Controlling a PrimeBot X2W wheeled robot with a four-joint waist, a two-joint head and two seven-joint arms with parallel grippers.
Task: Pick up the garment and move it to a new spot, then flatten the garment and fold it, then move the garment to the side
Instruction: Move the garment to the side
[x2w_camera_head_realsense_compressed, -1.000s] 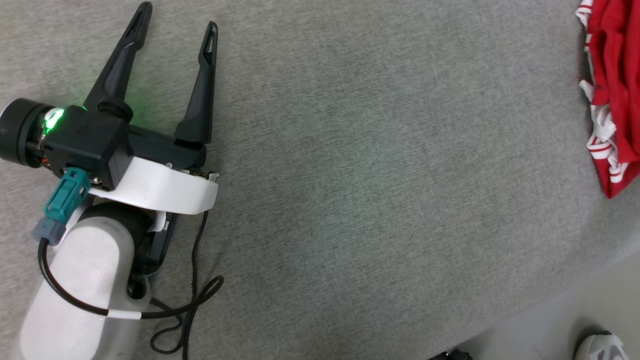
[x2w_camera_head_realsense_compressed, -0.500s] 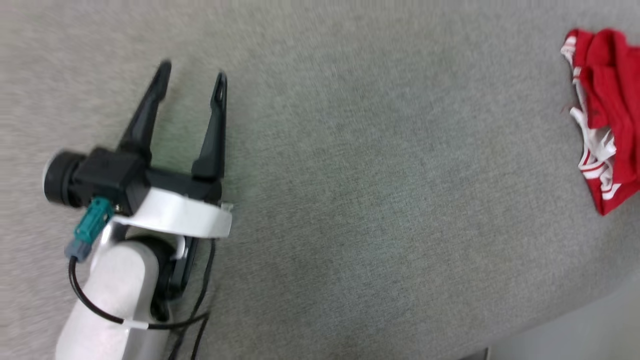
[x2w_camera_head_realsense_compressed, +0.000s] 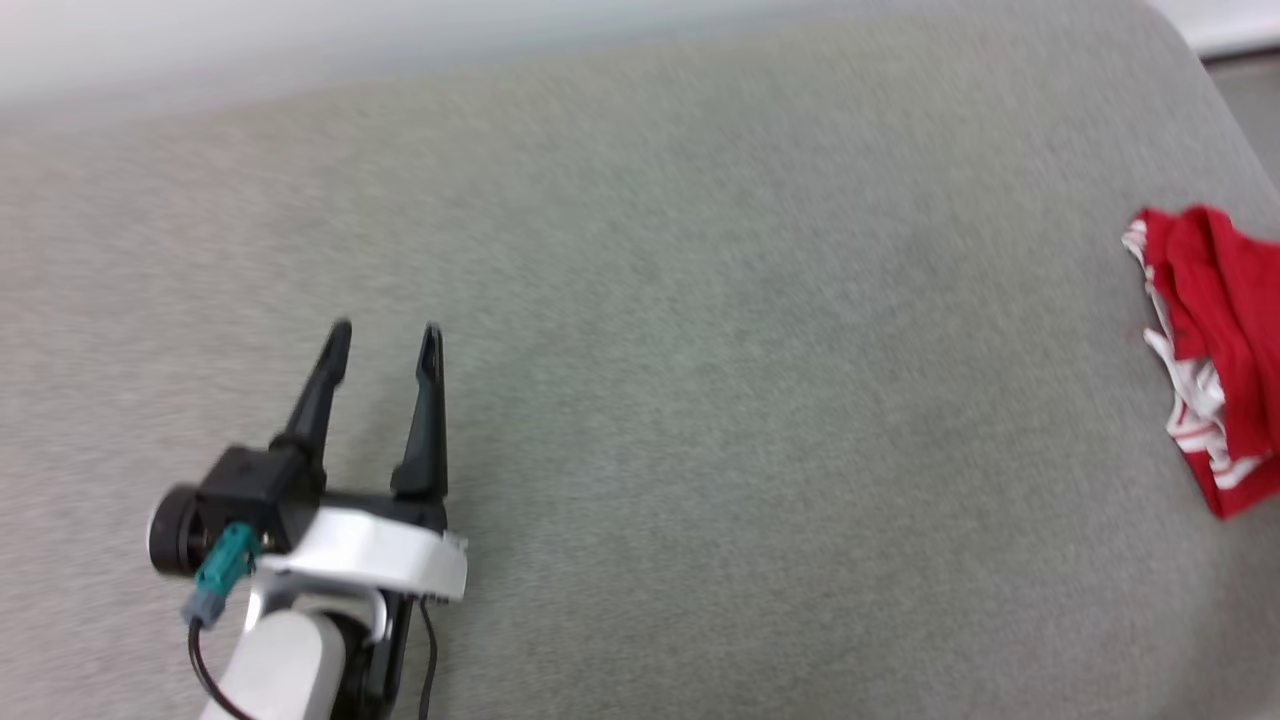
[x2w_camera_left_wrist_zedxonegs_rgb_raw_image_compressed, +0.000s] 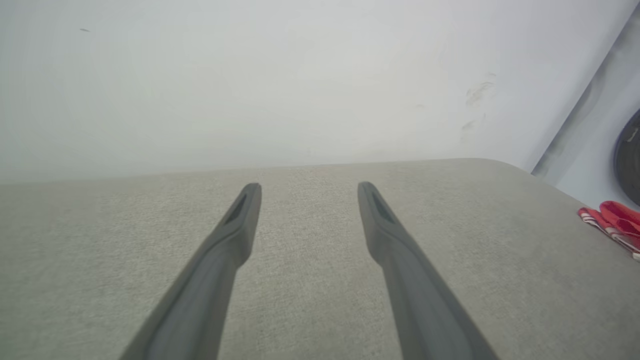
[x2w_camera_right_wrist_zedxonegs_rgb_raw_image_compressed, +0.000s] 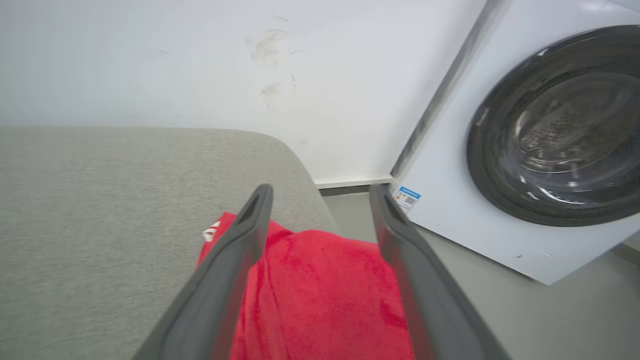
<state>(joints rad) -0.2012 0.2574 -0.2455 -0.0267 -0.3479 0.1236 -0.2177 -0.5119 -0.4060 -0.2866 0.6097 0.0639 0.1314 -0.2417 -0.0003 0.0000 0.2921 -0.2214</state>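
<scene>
**Nothing readable here, really**

The only printed thing is a small blue-and-white sticker (x2w_camera_right_wrist_zedxonegs_rgb_raw_image_compressed: 409, 198) on the lower front corner of the white front-loading washing machine (x2w_camera_right_wrist_zedxonegs_rgb_raw_image_compressed: 475, 240), and its print is way too tiny to make out. The crumpled red fabric garment (x2w_camera_right_wrist_zedxonegs_rgb_raw_image_compressed: 320, 300) shows a white mark (x2w_camera_right_wrist_zedxonegs_rgb_raw_image_compressed: 210, 233) at its edge, not legible either.

The garment (x2w_camera_head_realsense_compressed: 1215, 345), red with white striped trim, lies bunched at the grey surface's right edge

A grey fabric-covered surface (x2w_camera_head_realsense_compressed: 700, 400) with a rounded corner meets a scuffed white wall (x2w_camera_left_wrist_zedxonegs_rgb_raw_image_compressed: 300, 75). Nearby stands a white front-loading washing machine (x2w_camera_right_wrist_zedxonegs_rgb_raw_image_compressed: 500, 240), its door seemingly shut.
</scene>
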